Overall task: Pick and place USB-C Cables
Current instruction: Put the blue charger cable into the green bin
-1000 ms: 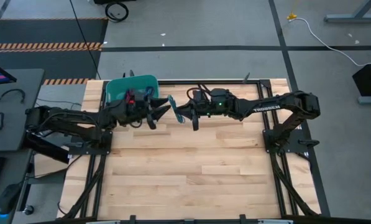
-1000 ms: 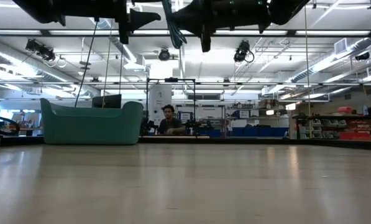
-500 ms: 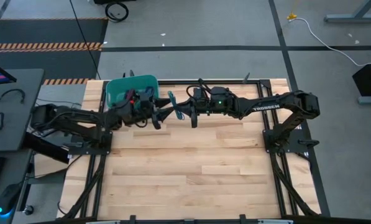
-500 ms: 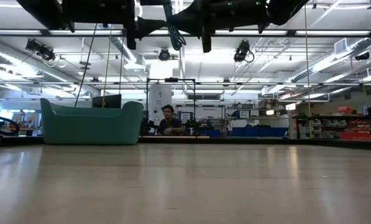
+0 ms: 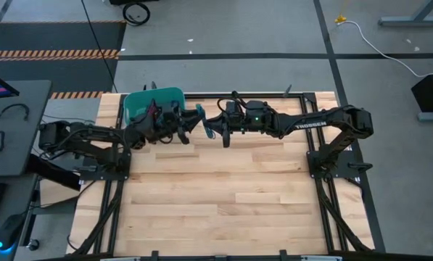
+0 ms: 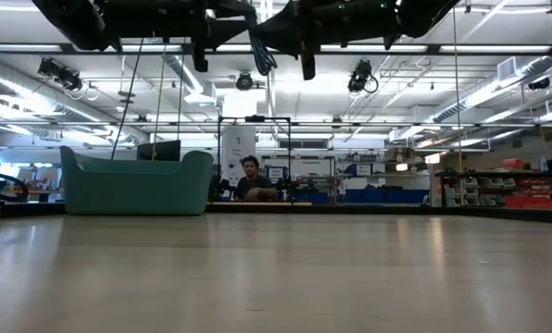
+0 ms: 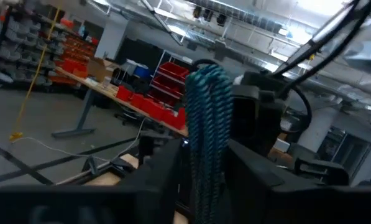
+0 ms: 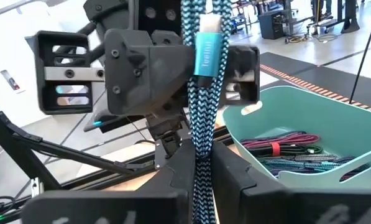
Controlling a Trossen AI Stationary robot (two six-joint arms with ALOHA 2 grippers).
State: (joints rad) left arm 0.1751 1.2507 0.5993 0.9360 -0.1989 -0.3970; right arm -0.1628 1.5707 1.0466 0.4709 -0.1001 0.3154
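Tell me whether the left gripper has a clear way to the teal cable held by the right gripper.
Probably yes: the left gripper faces the teal cable hanging from the right gripper, with nothing visible between them.

teal bin at table's far edge | person seated behind | white floor cable

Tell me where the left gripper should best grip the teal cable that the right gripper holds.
Probably the free braided stretch of the teal cable, between the right gripper and the connector. It stands upright there, so the left gripper can close from the opposite side.
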